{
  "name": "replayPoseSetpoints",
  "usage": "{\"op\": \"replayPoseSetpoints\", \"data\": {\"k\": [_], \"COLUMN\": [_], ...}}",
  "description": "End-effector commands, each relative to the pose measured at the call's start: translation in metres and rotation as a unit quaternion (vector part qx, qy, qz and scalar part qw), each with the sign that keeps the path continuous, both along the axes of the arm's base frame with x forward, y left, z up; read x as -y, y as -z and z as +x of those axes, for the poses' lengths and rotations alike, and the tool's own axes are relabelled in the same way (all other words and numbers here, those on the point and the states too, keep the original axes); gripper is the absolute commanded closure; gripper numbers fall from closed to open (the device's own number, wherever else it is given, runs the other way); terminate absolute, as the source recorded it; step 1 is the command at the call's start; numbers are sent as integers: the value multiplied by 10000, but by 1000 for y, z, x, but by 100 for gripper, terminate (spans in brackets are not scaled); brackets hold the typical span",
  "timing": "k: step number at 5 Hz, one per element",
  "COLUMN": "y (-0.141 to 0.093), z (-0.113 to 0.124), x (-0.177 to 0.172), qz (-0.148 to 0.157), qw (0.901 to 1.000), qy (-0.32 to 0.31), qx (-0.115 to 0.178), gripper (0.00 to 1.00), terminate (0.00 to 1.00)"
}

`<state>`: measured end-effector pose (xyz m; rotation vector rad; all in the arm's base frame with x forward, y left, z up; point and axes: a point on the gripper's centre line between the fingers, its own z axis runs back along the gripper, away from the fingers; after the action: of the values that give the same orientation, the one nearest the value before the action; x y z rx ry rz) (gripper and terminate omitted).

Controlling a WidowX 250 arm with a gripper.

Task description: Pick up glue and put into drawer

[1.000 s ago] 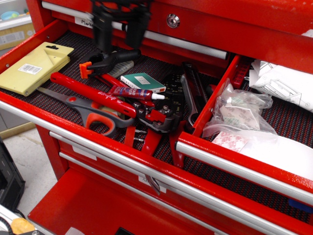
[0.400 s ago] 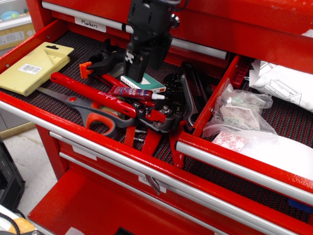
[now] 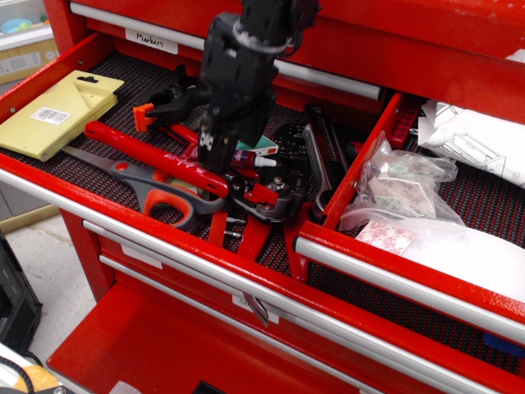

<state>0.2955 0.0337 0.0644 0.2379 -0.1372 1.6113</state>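
Observation:
The glue [image 3: 248,158] is a slim tube with a blue and red label and a white nozzle pointing right. It lies on top of the red-handled pliers [image 3: 156,158] in the open drawer [image 3: 131,70]. My black gripper [image 3: 210,150] has come down from above onto the tube's left half and hides it. Only the right end and the nozzle show. The fingers look spread on either side of the tube, and the tube lies flat, not lifted.
A green-and-white flat box [image 3: 264,148] lies just behind the glue. Orange-handled scissors [image 3: 156,193], a black clamp [image 3: 168,105], crimping tools [image 3: 287,176] and a yellow pack [image 3: 59,113] crowd the drawer. A red divider [image 3: 361,168] bounds the right; bags [image 3: 402,185] lie beyond.
My gripper has moved from the back left of the drawer to the right and down, and now sits on the glue. The glue has not moved.

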Motion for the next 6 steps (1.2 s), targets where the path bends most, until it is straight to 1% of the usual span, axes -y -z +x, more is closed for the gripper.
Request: {"op": "replayPoseSetpoints", "data": {"k": [1, 2, 3, 4, 5, 6], "y": [-5, -1, -3, -15, -50, -95], "z": [15, 19, 16, 12, 8, 9], "x": [-17, -15, -11, -3, 14, 39], "qz": [22, -118, -192, -178, -58, 5], "qw": [9984, 9985, 9988, 9994, 10000, 9998], "qy": [-87, -44, -30, -25, -61, 93], "qx": [558, 527, 439, 306, 23, -163], "gripper": [0, 100, 100, 100, 100, 100], "terminate": [0, 0, 0, 0, 0, 0]}}
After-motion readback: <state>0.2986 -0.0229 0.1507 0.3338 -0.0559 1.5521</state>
